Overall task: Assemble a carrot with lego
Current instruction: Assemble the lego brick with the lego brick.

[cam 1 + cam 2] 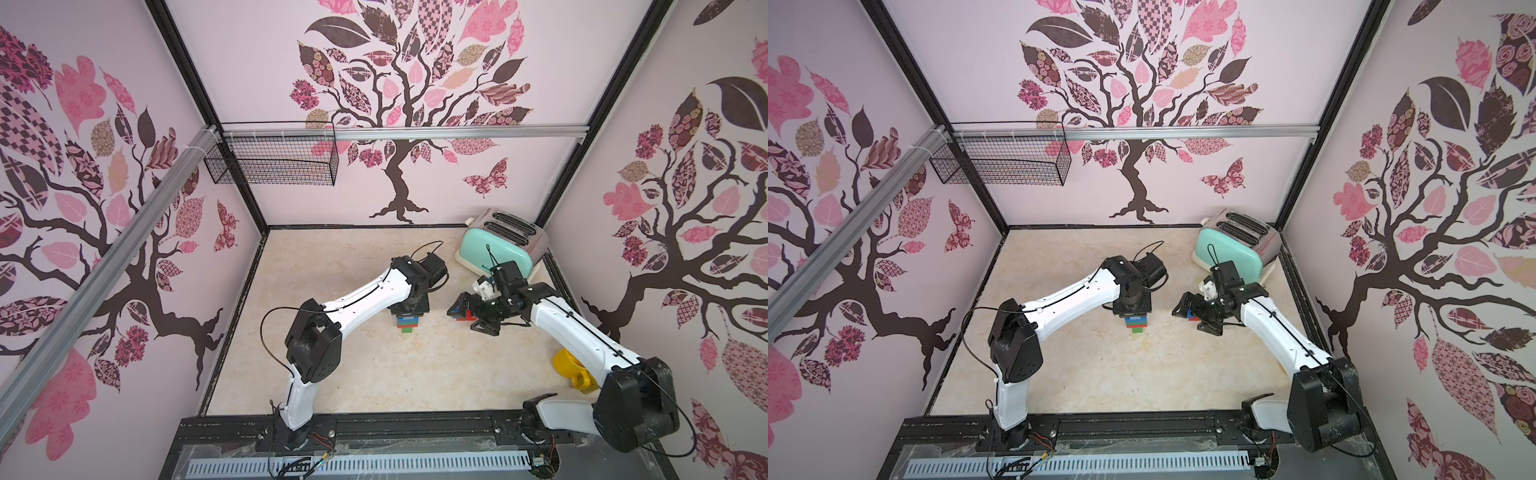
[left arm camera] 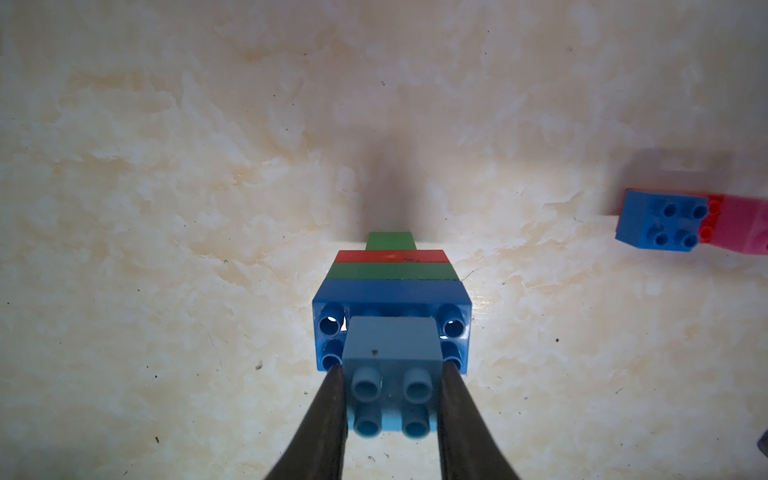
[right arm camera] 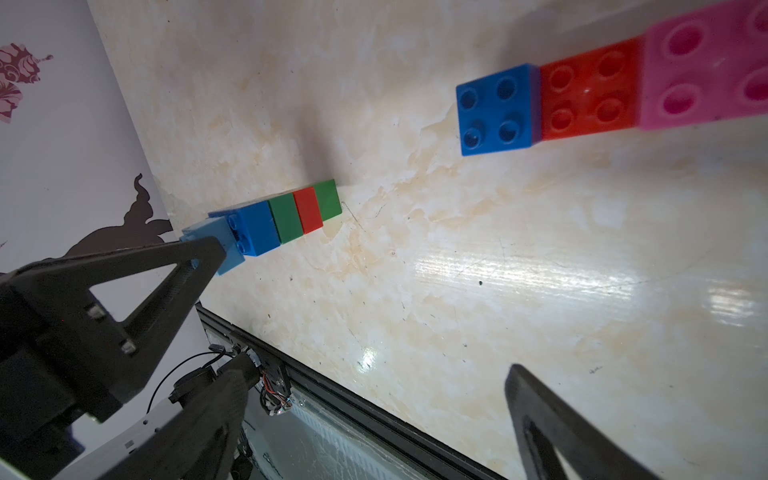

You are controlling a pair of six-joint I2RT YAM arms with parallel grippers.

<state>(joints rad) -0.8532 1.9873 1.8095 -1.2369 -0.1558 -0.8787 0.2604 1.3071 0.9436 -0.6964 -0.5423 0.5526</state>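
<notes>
The carrot (image 2: pixel 392 286) is a stack with a small green brick as its tip, then red, green and dark blue layers, and a light blue brick (image 2: pixel 390 349) on its studded end. It stands tip down on the table in both top views (image 1: pixel 409 324) (image 1: pixel 1136 324). My left gripper (image 2: pixel 392 374) reaches down from above and is shut on the light blue brick. Loose lego lies in a row to the right: a blue brick (image 3: pixel 494 110), a red brick (image 3: pixel 590 93) and a pink brick (image 3: pixel 706 66). My right gripper (image 1: pixel 462 319) hangs open just over them, holding nothing.
A mint toaster (image 1: pixel 498 245) stands at the back right corner. A yellow mug (image 1: pixel 571 370) sits near the right wall, partly behind my right arm. A wire basket (image 1: pixel 274 158) hangs on the back left rail. A black rail (image 1: pixel 415 424) borders the table's front.
</notes>
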